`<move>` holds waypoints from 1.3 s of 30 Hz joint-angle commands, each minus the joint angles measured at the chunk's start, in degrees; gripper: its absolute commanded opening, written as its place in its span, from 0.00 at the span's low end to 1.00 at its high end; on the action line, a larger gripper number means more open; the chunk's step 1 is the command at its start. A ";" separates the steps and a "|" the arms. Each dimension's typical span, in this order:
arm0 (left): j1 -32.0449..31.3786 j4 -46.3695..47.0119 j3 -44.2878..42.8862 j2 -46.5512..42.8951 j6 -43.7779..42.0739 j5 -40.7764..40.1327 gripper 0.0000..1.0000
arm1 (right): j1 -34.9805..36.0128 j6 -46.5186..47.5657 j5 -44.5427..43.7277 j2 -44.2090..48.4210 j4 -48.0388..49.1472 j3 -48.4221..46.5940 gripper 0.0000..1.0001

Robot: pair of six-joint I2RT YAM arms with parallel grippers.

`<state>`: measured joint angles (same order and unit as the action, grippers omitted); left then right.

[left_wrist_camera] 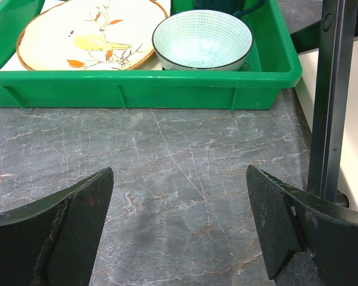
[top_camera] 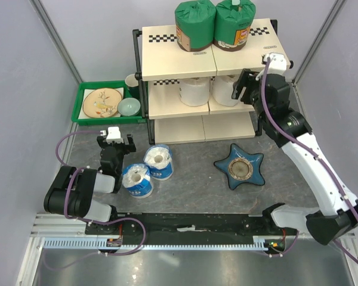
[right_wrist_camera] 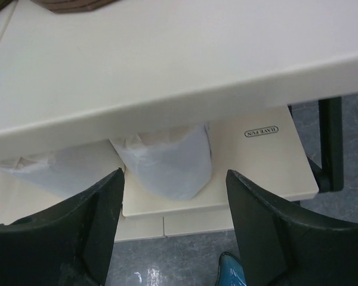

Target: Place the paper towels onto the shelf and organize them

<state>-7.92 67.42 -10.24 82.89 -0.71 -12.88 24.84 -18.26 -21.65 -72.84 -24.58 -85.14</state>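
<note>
The shelf (top_camera: 167, 68) stands at the back. Two green-wrapped rolls (top_camera: 195, 25) (top_camera: 234, 24) stand on its top board. Two white rolls (top_camera: 194, 90) (top_camera: 222, 89) sit on the middle board; both show in the right wrist view (right_wrist_camera: 167, 161). Two blue-and-white rolls (top_camera: 158, 161) (top_camera: 136, 179) stand on the table. My right gripper (top_camera: 241, 88) is open and empty, just right of the white rolls at the middle board; its fingers (right_wrist_camera: 89, 220) frame the roll from a short way back. My left gripper (top_camera: 114, 142) is open and empty, left of the blue-and-white rolls.
A green tray (top_camera: 83, 116) holds a plate (top_camera: 102, 102) and a bowl (top_camera: 129, 106); it shows close ahead in the left wrist view (left_wrist_camera: 143, 83). A dark mug (top_camera: 132, 80) stands in it, behind the bowl. A blue star-shaped dish (top_camera: 240, 165) lies in front of the shelf. A shelf leg (left_wrist_camera: 331, 101) stands right of my left gripper.
</note>
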 commanded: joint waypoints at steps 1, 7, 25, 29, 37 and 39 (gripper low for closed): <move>0.37 2.46 -0.83 0.16 -0.61 0.14 0.99 | -0.32 -0.90 -2.69 6.38 3.39 6.19 0.77; 0.36 2.54 -0.83 0.16 -0.61 0.14 0.99 | -0.32 -3.62 -8.75 14.82 12.25 20.52 0.79; 0.36 2.46 -0.83 0.16 -0.61 0.14 0.99 | -7.35 -3.98 -8.06 3.94 21.32 20.98 0.85; 0.36 2.46 -0.83 0.16 -0.52 0.14 0.99 | -8.75 -3.54 -7.19 2.62 22.64 21.25 0.85; 0.36 2.46 -0.83 0.17 -0.52 0.14 0.99 | -10.34 -2.22 -3.14 0.33 26.33 21.68 0.87; 0.36 2.46 -0.83 0.16 -0.52 0.14 0.99 | -10.51 -2.22 -1.39 0.24 27.99 22.38 0.88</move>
<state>-7.92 67.42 -10.24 82.89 -0.71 -12.88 14.79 -21.34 -26.65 -72.27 -2.26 -62.02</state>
